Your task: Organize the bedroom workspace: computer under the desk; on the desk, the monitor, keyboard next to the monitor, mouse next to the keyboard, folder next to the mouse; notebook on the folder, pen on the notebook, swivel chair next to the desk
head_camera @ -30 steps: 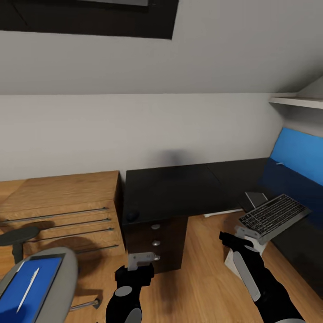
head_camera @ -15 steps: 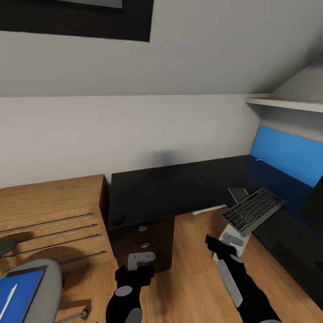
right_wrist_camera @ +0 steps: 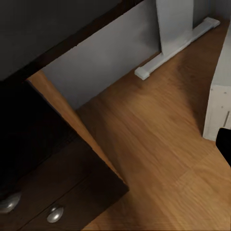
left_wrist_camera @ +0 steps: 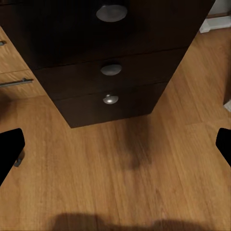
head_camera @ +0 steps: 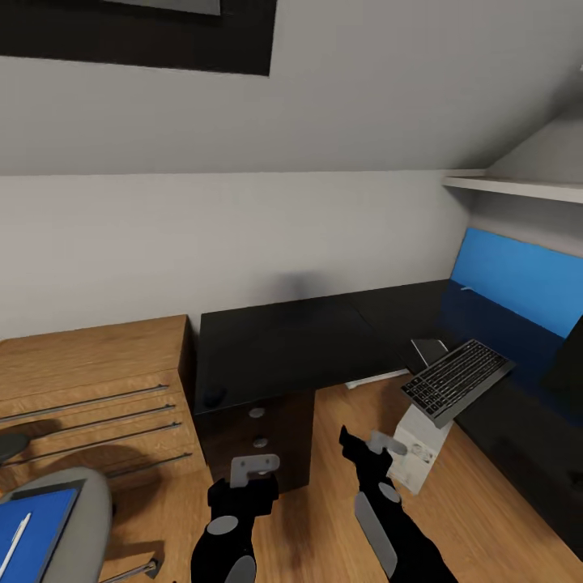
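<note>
Both grippers hold nothing. Left gripper: jaws apart, its two dark fingertips sit at opposite edges of the left wrist view with bare wood floor between them. Right gripper: can't tell whether apart or together, just one dark fingertip at the frame edge in the right wrist view.

Keyboard lies tilted on the desk's inner edge, above the white computer tower, which stands on the floor under the right wing of the desk. Keyboard is clear of the right gripper, which hangs lower and to the left of the tower.

Black desk top is bare apart from the keyboard, a small dark flat item beside it, and the mouse, a small dark oval near its front-left corner. Black drawers with round silver knobs sit below that corner; left gripper hovers just in front of them. White desk leg and its foot show in the right wrist view, with the tower's white side beside it.

Swivel chair at lower left; blue folder lies on its seat, white pen on top of the folder. Oak drawer unit stands just left of the desk. Blue panel runs along the right wall, white shelf above it. Dark skylight in the sloped ceiling.
</note>
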Robot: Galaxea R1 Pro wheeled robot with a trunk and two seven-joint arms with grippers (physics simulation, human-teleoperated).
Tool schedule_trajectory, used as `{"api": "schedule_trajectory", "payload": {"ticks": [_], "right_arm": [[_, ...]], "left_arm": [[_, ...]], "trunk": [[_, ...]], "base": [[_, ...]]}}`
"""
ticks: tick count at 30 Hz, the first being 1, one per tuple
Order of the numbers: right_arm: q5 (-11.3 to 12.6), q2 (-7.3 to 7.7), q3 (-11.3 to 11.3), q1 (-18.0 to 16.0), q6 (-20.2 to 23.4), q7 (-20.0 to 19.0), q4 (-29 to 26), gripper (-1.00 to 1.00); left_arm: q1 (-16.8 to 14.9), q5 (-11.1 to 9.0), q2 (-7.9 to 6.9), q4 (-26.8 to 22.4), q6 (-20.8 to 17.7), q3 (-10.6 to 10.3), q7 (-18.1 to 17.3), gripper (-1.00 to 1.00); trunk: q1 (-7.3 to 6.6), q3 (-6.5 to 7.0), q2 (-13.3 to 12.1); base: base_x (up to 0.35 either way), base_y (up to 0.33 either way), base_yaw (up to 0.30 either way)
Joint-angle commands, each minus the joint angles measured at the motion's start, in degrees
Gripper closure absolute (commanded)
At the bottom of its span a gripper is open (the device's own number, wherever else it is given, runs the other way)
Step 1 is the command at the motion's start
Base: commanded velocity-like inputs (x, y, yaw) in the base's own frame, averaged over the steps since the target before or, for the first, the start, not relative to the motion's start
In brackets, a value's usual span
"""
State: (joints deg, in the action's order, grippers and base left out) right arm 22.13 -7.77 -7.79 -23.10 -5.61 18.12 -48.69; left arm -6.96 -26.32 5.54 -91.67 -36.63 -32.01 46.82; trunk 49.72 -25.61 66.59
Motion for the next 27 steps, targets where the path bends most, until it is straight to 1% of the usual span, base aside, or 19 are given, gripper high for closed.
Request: {"api": "schedule_trajectory", "payload": {"ticks": [1, 2, 3, 5, 6, 10, 11, 12, 14, 15, 18, 22, 24, 25, 27], "right_arm": [[1.07, -1.27, -0.77, -0.15, -9.39, 0.43, 1.15, -1.0], [2.03, -1.61, -0.85, -0.19, -12.68, 0.48, 1.43, -1.0], [2.84, -1.77, -0.88, -0.23, -14.12, 0.5, 1.53, -1.0], [5.28, -2.01, -0.88, -0.33, -16.5, 0.54, 1.68, -1.0], [12.97, -2.21, -0.55, -0.55, -19.8, 0.53, 1.83, -1.0], [22.38, -2.12, 0.62, -1.01, -22.13, 0.52, 1.94, -1.0], [27.98, -2.09, 1.8, -1.19, -23.84, 0.41, 1.97, -1.0], [30.56, -2.07, 2.35, -1.26, -24.79, 0.33, 1.98, -1.0], [34.28, -2.04, 3.13, -1.35, -26.34, 0.21, 1.99, -1.0], [36.66, -2.0, 3.67, -1.41, -27.4, 0.13, 2.04, -1.0], [39.78, -1.8, 4.34, -1.48, -28.71, -0.03, 2.26, -1.0], [40.44, -1.65, 4.5, -1.5, -29.05, -0.08, 2.81, -1.0], [40.56, -1.2, 4.57, -1.51, -29.02, -0.07, 3.2, -1.0], [40.65, -0.37, 4.56, -1.51, -28.82, -0.07, 3.37, -1.0], [40.72, 0.0, 4.55, -1.51, -28.91, -0.1, 3.44, -1.0]], "left_arm": [[-0.06, -0.44, -0.01, -0.18, -0.11, -0.02, 0.55, -1.0], [-0.05, -0.44, -0.01, -0.21, -0.11, -0.01, 0.55, -1.0], [-0.03, -0.43, -0.01, -0.22, -0.11, 0.0, 0.55, -1.0], [-0.05, -0.42, -0.01, -0.23, -0.11, 0.0, 0.55, -1.0], [-0.05, -0.41, -0.01, -0.25, -0.11, 0.01, 0.55, -1.0], [-0.03, -0.45, -0.01, -0.22, -0.11, 0.01, 0.55, -1.0], [-0.03, -0.5, -0.01, -0.2, -0.11, 0.01, 0.55, -1.0], [-0.02, -0.51, -0.01, -0.2, -0.11, 0.01, 0.55, -1.0], [-0.02, -0.54, -0.01, -0.19, -0.11, 0.01, 0.55, -1.0], [-0.04, -0.55, -0.01, -0.15, -0.11, 0.01, 0.53, -1.0], [-0.04, -0.61, -0.01, -0.1, -0.11, 0.01, 0.53, -1.0], [-0.06, -0.65, -0.01, -0.04, -0.11, 0.01, 0.49, -1.0], [-0.05, -0.66, -0.01, 0.02, -0.11, 0.01, 0.48, -1.0], [-0.05, -0.66, -0.01, 0.06, -0.11, 0.01, 0.48, -1.0], [-0.05, -0.66, -0.01, 0.08, -0.11, 0.01, 0.47, -1.0]], "trunk": [[0.0, -0.06, 0.04], [0.0, -0.06, 0.04], [0.0, -0.06, 0.04], [0.0, -0.06, 0.04], [0.0, -0.06, 0.04], [0.0, -0.09, 0.04], [0.0, -0.12, 0.04], [0.0, -0.15, 0.04], [0.0, -0.22, 0.04], [0.0, -0.24, 0.04], [0.0, -0.27, 0.04], [0.0, -0.29, 0.04], [0.0, -0.29, 0.04], [0.0, -0.29, 0.04], [0.0, -0.29, 0.04]], "base": [[0.0, 0.0, 0.0], [0.0, 0.0, 0.0], [0.0, 0.0, 0.0], [0.0, 0.0, 0.0], [0.0, 0.0, 0.0], [0.0, 0.0, 0.0], [0.0, 0.0, 0.0], [0.0, 0.0, 0.0], [0.0, 0.0, 0.0], [0.0, 0.0, 0.0], [0.0, 0.0, 0.0], [0.0, 0.0, 0.0], [0.0, 0.0, 0.0], [0.0, 0.0, 0.0], [0.0, 0.0, 0.0]]}}
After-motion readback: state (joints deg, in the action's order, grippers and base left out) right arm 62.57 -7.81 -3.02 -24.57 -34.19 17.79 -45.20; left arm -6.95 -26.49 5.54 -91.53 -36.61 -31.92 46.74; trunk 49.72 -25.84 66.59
